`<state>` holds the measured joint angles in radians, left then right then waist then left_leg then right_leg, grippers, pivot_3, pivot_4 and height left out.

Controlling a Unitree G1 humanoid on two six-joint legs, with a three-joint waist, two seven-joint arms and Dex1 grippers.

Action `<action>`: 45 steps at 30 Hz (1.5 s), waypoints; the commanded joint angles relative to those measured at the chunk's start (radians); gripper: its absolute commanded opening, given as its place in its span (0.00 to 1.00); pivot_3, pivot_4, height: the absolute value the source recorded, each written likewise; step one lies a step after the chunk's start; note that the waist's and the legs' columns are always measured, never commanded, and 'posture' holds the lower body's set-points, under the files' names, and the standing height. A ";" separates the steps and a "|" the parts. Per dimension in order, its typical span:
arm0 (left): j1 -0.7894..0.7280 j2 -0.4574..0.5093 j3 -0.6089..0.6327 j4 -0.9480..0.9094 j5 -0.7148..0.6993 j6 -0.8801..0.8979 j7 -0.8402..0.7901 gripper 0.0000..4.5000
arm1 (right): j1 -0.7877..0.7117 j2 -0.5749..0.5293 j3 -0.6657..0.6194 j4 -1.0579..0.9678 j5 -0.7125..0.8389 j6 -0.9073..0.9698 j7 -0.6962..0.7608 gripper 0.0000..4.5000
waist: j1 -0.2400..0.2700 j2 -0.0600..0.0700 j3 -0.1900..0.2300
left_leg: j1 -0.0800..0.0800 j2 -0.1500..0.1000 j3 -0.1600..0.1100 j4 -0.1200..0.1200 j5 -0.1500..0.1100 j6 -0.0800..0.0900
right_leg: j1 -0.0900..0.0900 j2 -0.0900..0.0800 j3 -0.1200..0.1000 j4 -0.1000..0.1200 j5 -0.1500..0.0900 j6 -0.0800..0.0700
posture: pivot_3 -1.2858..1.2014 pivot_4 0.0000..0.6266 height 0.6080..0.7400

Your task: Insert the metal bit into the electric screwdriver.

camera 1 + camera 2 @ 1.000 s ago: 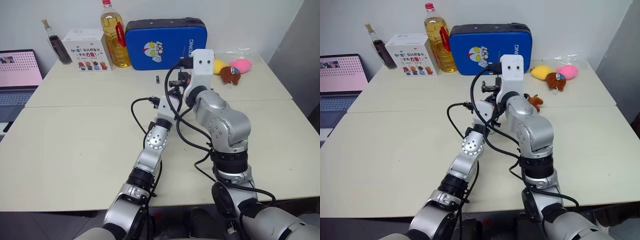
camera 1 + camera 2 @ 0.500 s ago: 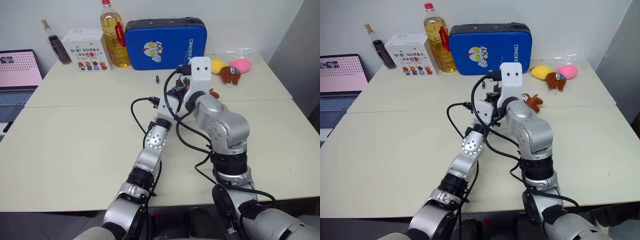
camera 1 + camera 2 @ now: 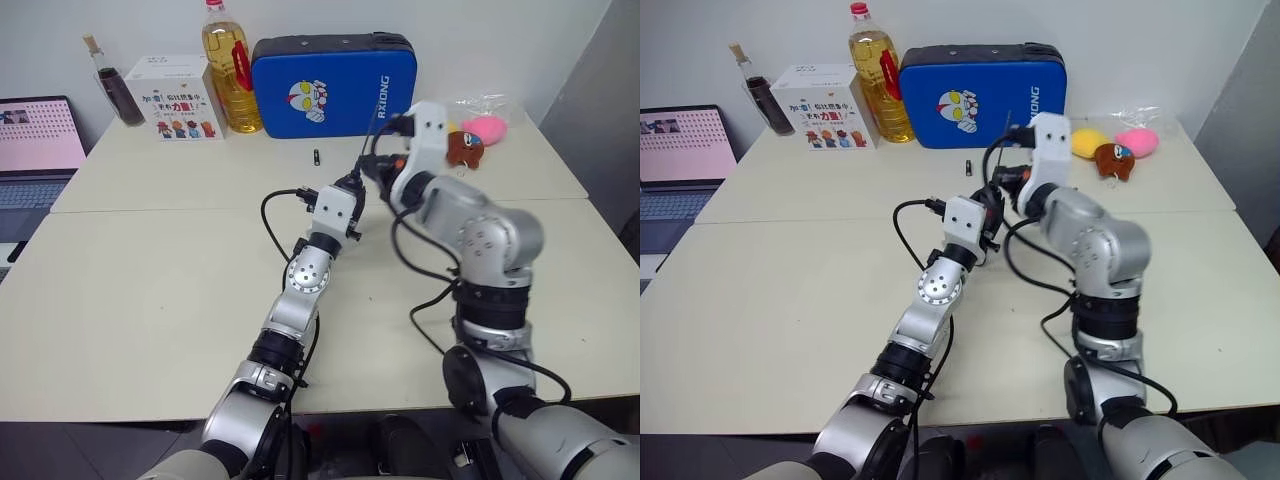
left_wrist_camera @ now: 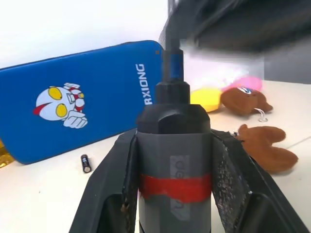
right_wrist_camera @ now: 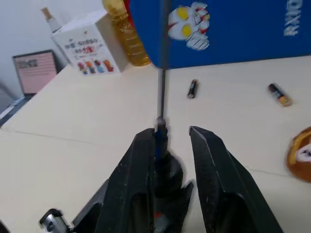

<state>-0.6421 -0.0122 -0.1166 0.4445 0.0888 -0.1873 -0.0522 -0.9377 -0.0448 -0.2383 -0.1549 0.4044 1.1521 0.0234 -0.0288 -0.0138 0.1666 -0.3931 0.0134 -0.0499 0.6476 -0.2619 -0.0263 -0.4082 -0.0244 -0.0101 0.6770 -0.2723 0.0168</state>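
Over the pale tabletop [image 3: 150,290], both arms met near the middle, the left tool [image 3: 352,190] just beside the right tool [image 3: 385,168], while behind them stood a blue case [image 3: 320,85], an oil bottle [image 3: 225,70], a white box [image 3: 172,98] and plush toys [image 3: 470,138].

The wide pale desk [image 3: 150,290] lies bare across the lower left and lower right of the frame, open to passage. Along the upper edge stand a blue case [image 3: 330,70], oil bottle [image 3: 225,70], white box [image 3: 172,98] and plush toys [image 3: 465,145]; a small battery [image 3: 314,157] lies before the case.
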 commanded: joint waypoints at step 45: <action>-0.313 0.603 -0.179 0.415 0.038 0.007 -1.078 0.37 | 0.667 -0.619 0.203 -0.415 0.116 -0.519 0.744 0.59 | 0.024 -0.006 0.017 | -0.005 0.000 -0.002 0.005 0.000 0.000 | -0.002 0.001 -0.002 0.001 -0.001 -0.001 | 0.52 0.24 1.00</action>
<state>-0.9254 0.6182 -0.3058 0.8283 0.1207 -0.1206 -1.1754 -0.2767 -0.6602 -0.0290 -0.5477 0.5277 0.6539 0.7764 -0.0045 -0.0200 0.1839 -0.3981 0.0134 -0.0521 0.6536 -0.2618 -0.0261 -0.4105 -0.0234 -0.0123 0.6783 -0.2733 0.0161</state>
